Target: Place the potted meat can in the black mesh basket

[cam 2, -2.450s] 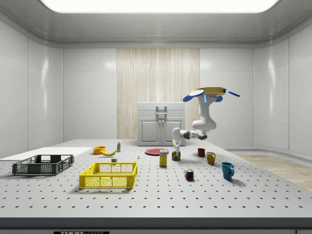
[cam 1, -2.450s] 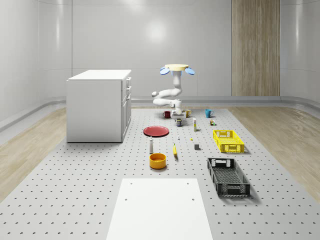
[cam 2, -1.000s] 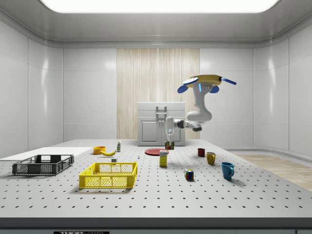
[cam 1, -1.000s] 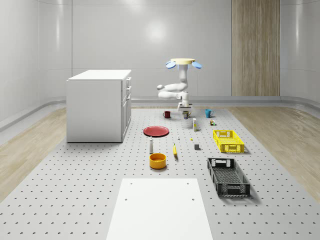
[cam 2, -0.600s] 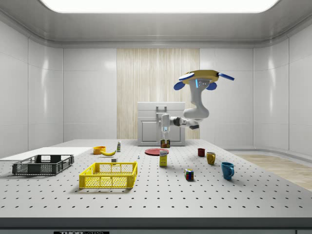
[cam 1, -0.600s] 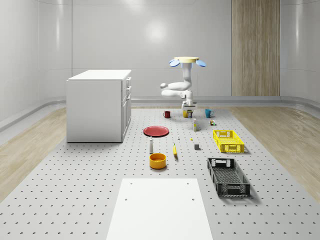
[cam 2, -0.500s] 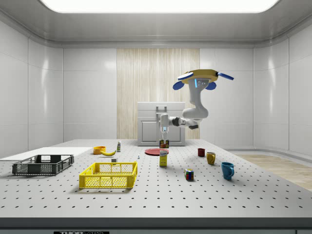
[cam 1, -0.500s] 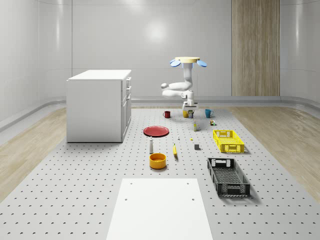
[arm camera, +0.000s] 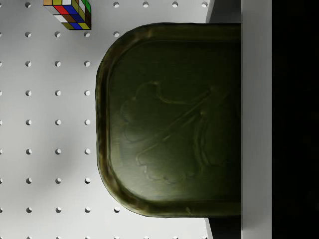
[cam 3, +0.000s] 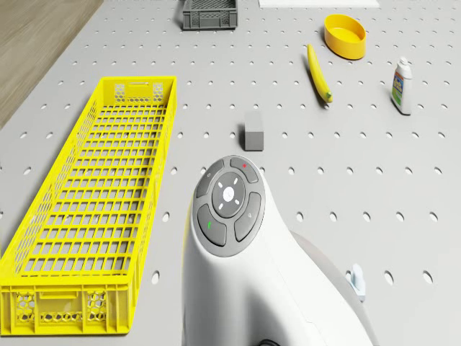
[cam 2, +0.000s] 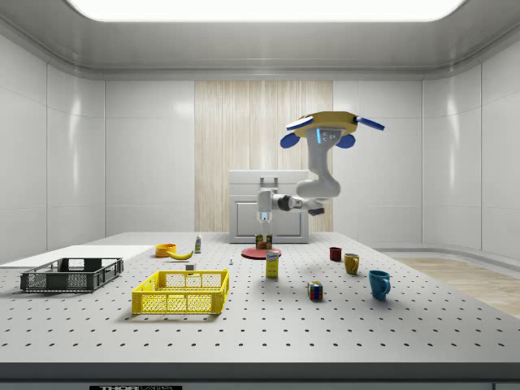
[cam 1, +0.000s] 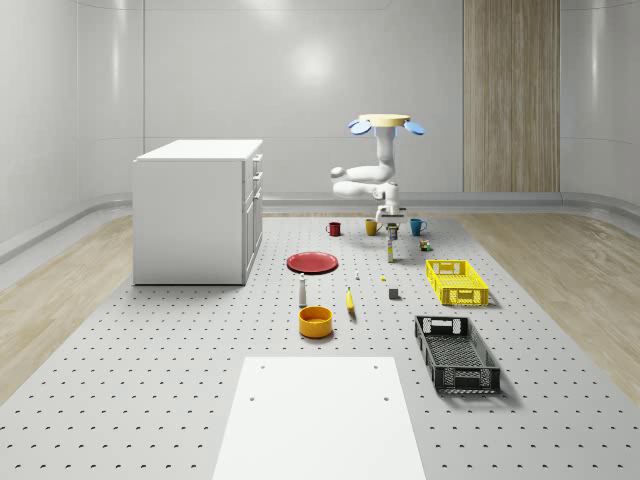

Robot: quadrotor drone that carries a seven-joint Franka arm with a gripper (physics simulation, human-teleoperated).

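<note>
Jaws are seen closed on the potted meat can (arm camera: 169,119) in the wrist view, a dark finger (arm camera: 256,119) pressed against one side; the perforated table (arm camera: 50,149) and a colour cube (arm camera: 67,14) lie below, so the can is judged airborne.

Whole-scene view: the drone (cam 1: 384,122) hovers over the far end of the table, and has been shifted toward the view's right since 2.5 s ago. The gripper (cam 1: 391,227) hangs raised near the mugs; the black mesh basket (cam 1: 456,353) remains well apart, nearer the camera.

Side view: the can (cam 2: 264,241) is held clear above the red plate (cam 2: 262,253), where earlier it was down at table level. The lift is judged done; carriage to the basket (cam 2: 71,275) remains.

Drone view: a yellow crate (cam 3: 94,209) and banana (cam 3: 319,73) lie on the grey pegboard. Pale wall panels enclose the room.
</note>
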